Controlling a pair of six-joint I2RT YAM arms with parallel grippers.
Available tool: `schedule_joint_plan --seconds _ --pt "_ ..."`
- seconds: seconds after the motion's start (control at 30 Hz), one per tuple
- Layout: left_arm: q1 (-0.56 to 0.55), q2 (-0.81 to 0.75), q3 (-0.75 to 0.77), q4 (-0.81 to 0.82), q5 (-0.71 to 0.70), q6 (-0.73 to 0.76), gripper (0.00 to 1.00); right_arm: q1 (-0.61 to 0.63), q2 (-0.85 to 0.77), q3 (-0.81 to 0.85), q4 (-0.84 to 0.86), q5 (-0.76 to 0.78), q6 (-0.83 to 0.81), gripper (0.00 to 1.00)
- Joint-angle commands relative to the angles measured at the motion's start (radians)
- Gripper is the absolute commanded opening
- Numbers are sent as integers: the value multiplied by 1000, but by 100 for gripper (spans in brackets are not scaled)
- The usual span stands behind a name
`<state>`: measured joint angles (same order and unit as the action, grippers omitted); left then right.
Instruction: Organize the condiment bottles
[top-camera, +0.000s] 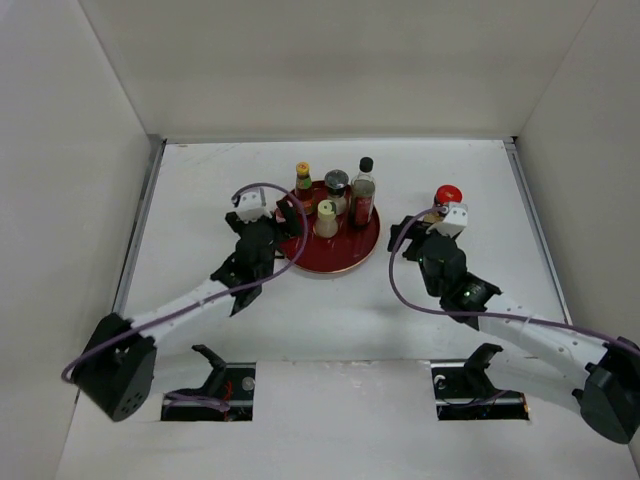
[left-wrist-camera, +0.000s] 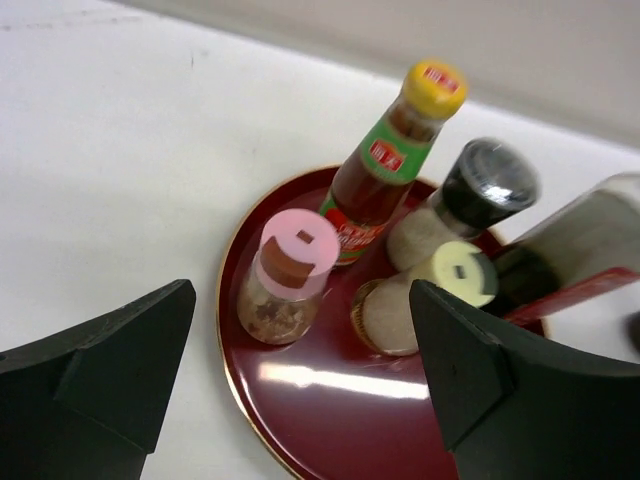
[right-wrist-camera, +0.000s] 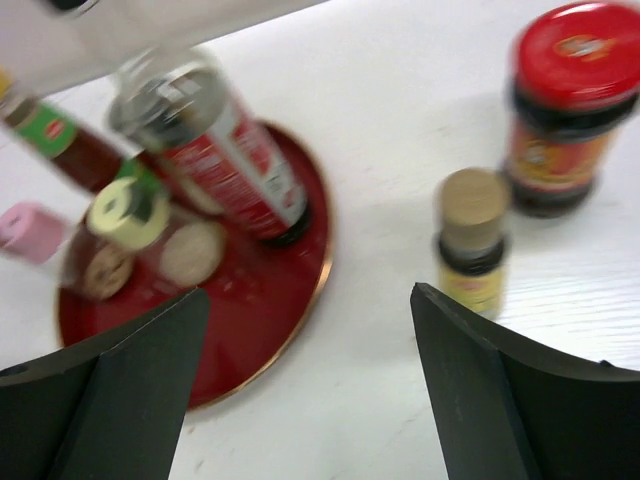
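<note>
light: bright, even | shadows: soft | glare: streak on red tray (left-wrist-camera: 320, 440) | blur: right wrist view smeared

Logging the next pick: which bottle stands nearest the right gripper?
The small tan-capped bottle, in front of the red-capped jar; the rest stand on the tray.

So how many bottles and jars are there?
7. On the red tray: pink shaker, cream shaker, yellow-capped sauce bottle, dark-lidded jar, tall black-capped bottle. On the table beside it: red-capped jar, small tan-capped bottle.

Laboratory test cell, shown by white table (top-camera: 200, 190) walled left, right and far with plain white panels (top-camera: 330, 60), robot arms (top-camera: 190, 297) bolted along near edge.
</note>
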<state>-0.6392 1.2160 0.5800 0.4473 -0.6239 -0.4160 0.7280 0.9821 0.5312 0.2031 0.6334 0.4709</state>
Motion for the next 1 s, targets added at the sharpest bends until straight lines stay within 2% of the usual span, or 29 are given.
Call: schedule_joint_plan --seconds 0.0,0.17,0.3,0.4,0.67,0.87,0.97 --pt "-21 -152 -98 77 -4 -46 89 -37 -28 81 -99 120 -9 88" --pt "-15 -343 -259 129 0 -58 89 -74 1 147 -149 160 -51 91" --pt "-9 -427 -313 139 4 -66 89 -104 21 191 -191 210 -87 92" --pt "-1 -421 -344 169 -5 -90 89 -153 44 222 -200 200 -118 91" --pt "17 -357 -350 195 21 -125 89 -223 233 291 -237 78 -117 87" --pt "22 -355 -353 202 24 -129 89 -229 354 325 -197 58 -129 77" --pt "23 -343 -350 202 26 -130 89 -236 398 339 -180 54 -133 61"
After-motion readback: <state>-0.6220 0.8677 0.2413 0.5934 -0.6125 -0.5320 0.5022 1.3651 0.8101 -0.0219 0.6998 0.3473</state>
